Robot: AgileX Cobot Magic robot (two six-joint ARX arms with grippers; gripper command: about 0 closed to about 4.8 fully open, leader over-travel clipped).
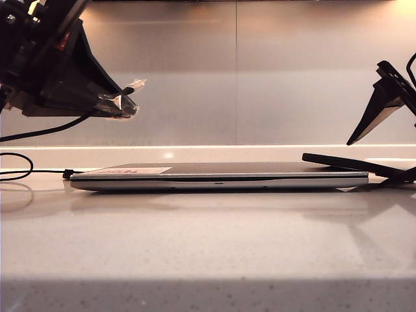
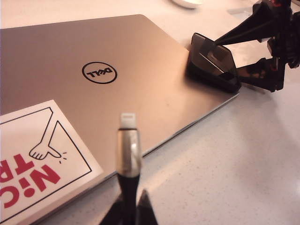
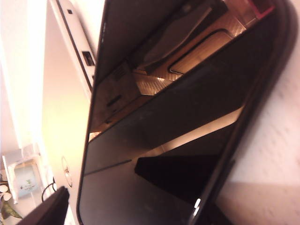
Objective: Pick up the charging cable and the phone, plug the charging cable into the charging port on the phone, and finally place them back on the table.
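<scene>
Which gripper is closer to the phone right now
Right. The right gripper straddles the phone at the laptop's corner, jaws open. The left gripper holds the charging cable above the laptop's far end.

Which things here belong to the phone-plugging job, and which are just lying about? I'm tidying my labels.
Job:
charging cable, held up by the shut left gripper
phone, propped on the laptop's corner
open right gripper, around the phone
table

Lying about:
closed laptop
sticker on its lid
</scene>
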